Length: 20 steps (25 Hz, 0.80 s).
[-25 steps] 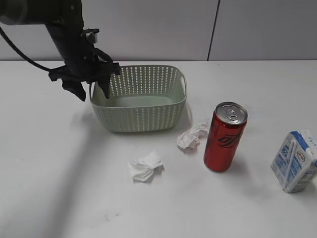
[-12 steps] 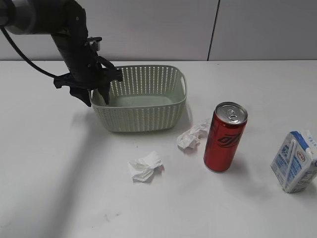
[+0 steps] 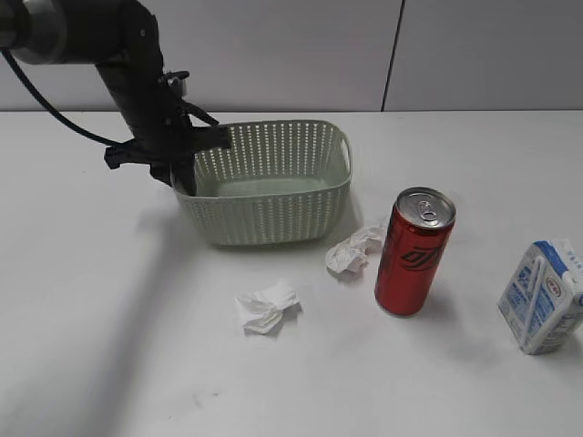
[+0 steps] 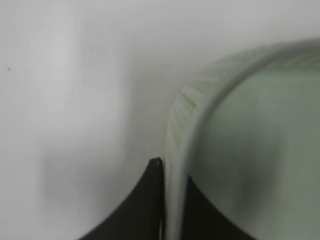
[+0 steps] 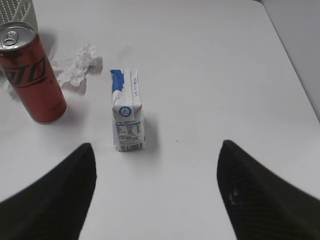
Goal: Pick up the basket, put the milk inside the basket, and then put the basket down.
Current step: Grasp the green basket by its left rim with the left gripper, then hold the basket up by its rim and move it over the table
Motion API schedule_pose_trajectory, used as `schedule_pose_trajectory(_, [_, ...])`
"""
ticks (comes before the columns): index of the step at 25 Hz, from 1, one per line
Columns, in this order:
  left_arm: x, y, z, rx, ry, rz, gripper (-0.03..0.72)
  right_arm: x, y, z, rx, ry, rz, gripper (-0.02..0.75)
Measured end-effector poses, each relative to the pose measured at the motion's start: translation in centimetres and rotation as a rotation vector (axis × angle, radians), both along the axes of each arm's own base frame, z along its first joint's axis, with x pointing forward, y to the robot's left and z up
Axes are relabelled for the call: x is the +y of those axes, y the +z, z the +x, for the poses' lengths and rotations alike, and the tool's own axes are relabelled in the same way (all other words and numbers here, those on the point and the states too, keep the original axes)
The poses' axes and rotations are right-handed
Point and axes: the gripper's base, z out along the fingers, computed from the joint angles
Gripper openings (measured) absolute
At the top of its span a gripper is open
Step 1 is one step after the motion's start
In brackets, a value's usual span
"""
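Observation:
The pale green basket (image 3: 273, 214) stands at the back left of the white table. My left gripper (image 3: 182, 177) is shut on the basket's left wall, one finger outside and one inside. In the left wrist view the blurred basket rim (image 4: 200, 115) runs between the two dark fingers of the left gripper (image 4: 172, 172). The white-and-blue milk (image 3: 542, 296) stands at the far right. In the right wrist view the milk (image 5: 127, 110) stands ahead of my open, empty right gripper (image 5: 156, 144), slightly left of its middle. The right gripper does not show in the exterior view.
A tall red soda can (image 3: 414, 250) stands between basket and milk; it also shows in the right wrist view (image 5: 30, 70). Two crumpled tissues lie on the table, one (image 3: 266, 308) in front of the basket and one (image 3: 355, 250) beside the can.
My left gripper has come down over the basket's left wall and closed on it. The basket has shifted slightly to the right. The milk and the can have not moved.

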Motion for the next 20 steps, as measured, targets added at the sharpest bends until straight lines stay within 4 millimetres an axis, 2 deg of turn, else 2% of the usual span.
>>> schedule_pose_trajectory(5, [0.5, 1.8, -0.9, 0.034, -0.027, 0.047, -0.001, 0.0, 0.0, 0.0, 0.0, 0.0, 0.0, 0.589])
schedule_pose_trajectory(11, [0.8, 6.9, -2.8, -0.066, -0.047, 0.087, -0.001, 0.0, 0.0, 0.0, 0.0, 0.0, 0.0, 0.589])
schedule_pose_trajectory(14, [1.1, 7.9, -5.2, -0.099, -0.035, 0.069, -0.001, 0.0, 0.0, 0.0, 0.0, 0.0, 0.0, 0.589])
schedule_pose_trajectory(20, [3.3, 6.3, -11.7, -0.161, 0.063, -0.006, -0.001, 0.1, 0.0, 0.0, 0.0, 0.004, 0.007, 0.589])
